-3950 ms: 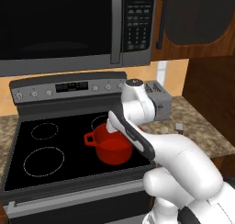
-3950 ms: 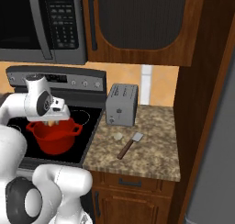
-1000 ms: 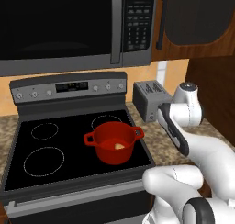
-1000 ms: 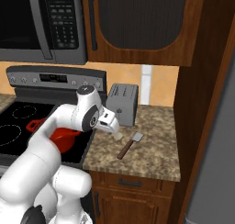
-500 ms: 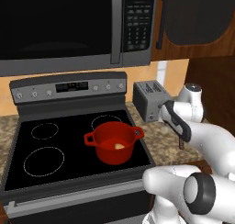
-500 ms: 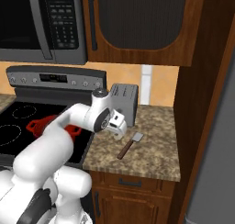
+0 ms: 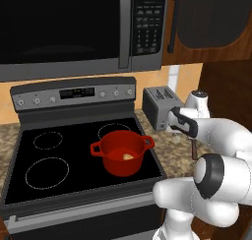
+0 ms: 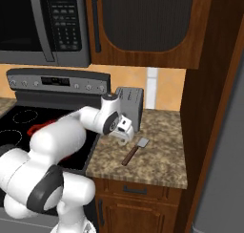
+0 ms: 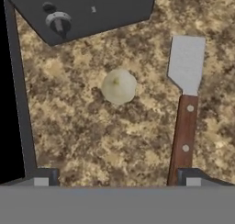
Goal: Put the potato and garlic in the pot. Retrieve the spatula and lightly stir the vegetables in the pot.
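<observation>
My gripper (image 9: pixel 117 178) hangs open above the speckled counter, with nothing between its fingers. Right under it lies the garlic (image 9: pixel 119 86), a pale whitish bulb, well apart from the fingertips. The spatula (image 9: pixel 185 94) lies just to the garlic's right, its grey flat head pointing away and its brown handle running back beside one fingertip. In the right base view the gripper (image 8: pixel 125 139) hovers in front of the toaster, with the spatula (image 8: pixel 135 150) next to it. The red pot (image 7: pixel 123 153) stands on the stove, holding the tan potato (image 7: pixel 128 156).
A grey toaster (image 8: pixel 129 108) stands at the back of the counter (image 8: pixel 157 155), just behind the gripper. The black stovetop (image 7: pixel 64 160) borders the counter on the left. A tall wooden cabinet wall (image 8: pixel 209 108) closes the counter's right side. A microwave (image 7: pixel 74 27) hangs above the stove.
The arm has swung right, from over the pot to over the counter in front of the toaster. The jaws have opened. The pot has not moved.
</observation>
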